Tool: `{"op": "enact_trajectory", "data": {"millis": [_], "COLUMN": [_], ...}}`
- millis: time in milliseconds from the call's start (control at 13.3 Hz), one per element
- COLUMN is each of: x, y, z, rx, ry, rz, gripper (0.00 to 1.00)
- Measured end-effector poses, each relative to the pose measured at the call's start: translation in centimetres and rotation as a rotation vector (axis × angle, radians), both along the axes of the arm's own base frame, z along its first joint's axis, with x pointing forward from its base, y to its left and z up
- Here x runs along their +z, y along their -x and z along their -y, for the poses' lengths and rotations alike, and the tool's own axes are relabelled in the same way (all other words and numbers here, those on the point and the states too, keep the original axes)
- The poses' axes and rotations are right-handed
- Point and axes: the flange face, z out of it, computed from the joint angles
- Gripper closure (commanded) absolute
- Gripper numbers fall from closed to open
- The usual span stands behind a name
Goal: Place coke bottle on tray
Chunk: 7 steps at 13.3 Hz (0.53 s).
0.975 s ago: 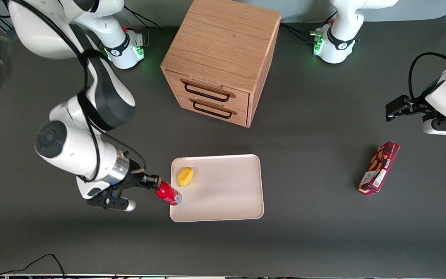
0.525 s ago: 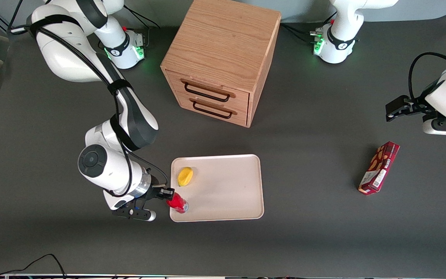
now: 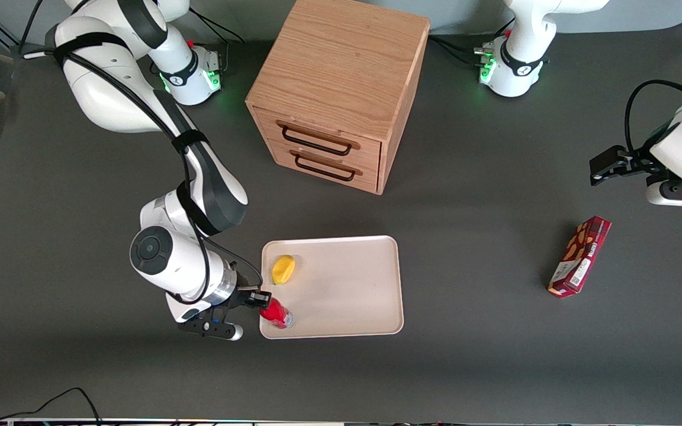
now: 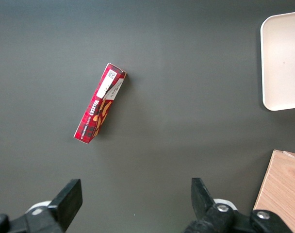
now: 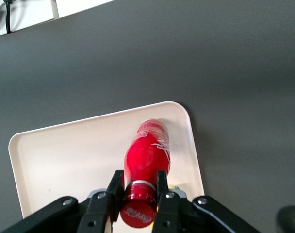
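Observation:
The coke bottle (image 3: 276, 313) is a small bright red bottle with a red cap and a silvery neck band. My right gripper (image 3: 263, 300) is shut on its neck and holds it tilted over the corner of the cream-white tray (image 3: 347, 296) nearest the front camera at the working arm's end. In the right wrist view the gripper (image 5: 139, 187) has both fingers clamped just under the cap, and the bottle's body (image 5: 148, 150) points down onto the tray (image 5: 65, 155). I cannot tell whether the base touches the tray.
A yellow lemon-like object (image 3: 283, 269) lies on the tray, farther from the front camera than the bottle. A wooden drawer cabinet (image 3: 338, 94) stands farther back. A dark red snack box (image 3: 579, 255) lies toward the parked arm's end and shows in the left wrist view (image 4: 99, 108).
My right gripper has carried the bottle from beside the tray's edge to over the tray's near corner, moving toward the front camera and lower. The lemon and tray have not moved.

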Motion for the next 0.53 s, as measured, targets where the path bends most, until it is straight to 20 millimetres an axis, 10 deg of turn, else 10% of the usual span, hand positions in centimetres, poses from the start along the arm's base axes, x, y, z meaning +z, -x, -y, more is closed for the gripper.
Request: {"op": "enact_trajectory", "data": {"millis": [300,525], "x": [3.1,12.1], "y": [-0.5,1.0], "z": [0.3,1.3], "rx": [-0.009,-0.005], "ry": [-0.016,-0.003], "rz": [0.058,0.084], "gripper": [0.0,0.0]}}
